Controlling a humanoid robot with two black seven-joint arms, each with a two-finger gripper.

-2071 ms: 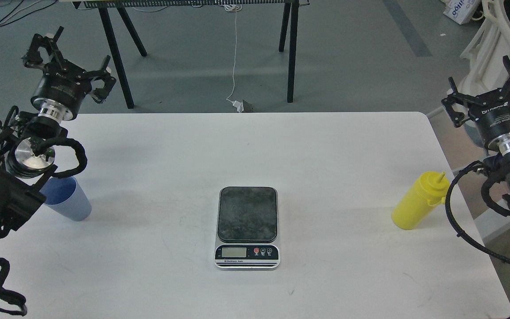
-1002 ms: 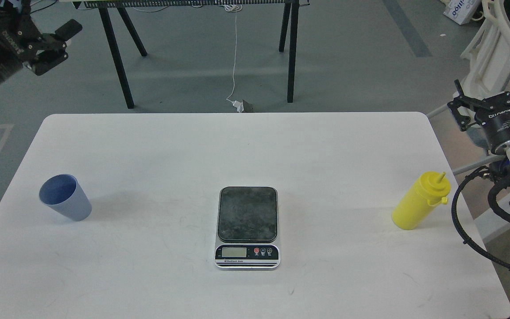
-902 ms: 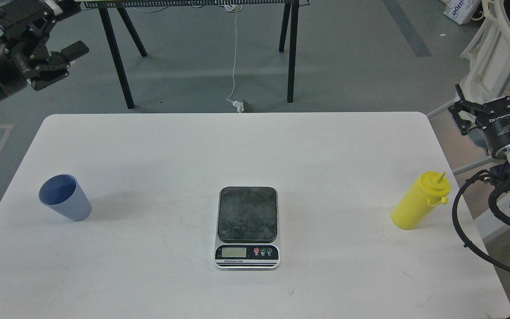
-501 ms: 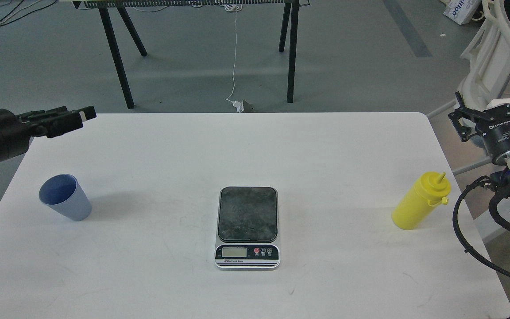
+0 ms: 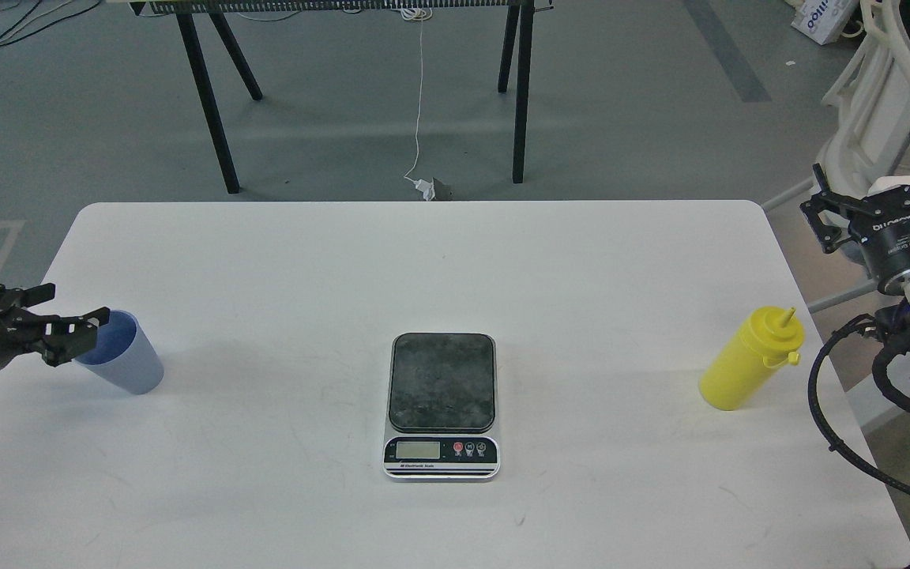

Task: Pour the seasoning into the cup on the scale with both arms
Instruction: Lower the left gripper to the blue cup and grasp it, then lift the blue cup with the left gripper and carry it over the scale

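The light blue cup [image 5: 128, 365] stands at the table's left side. My left gripper [image 5: 76, 310] comes in low from the left edge. It is open, and its fingertips are at the cup's left rim and partly cover it. I cannot tell if they touch it. The scale [image 5: 441, 403] lies at the table's middle with a bare dark plate. The yellow seasoning bottle [image 5: 746, 365] stands upright at the right side. My right gripper [image 5: 875, 178] is open and empty. It points up, off the table's right edge, behind and to the right of the bottle.
The white table [image 5: 423, 253] has rounded far corners. My right arm's black cable loop [image 5: 826, 411] hangs just right of the bottle. Black trestle legs [image 5: 520, 95] and a white cord [image 5: 419, 103] stand on the floor behind. A white chair [image 5: 874, 87] is at the far right.
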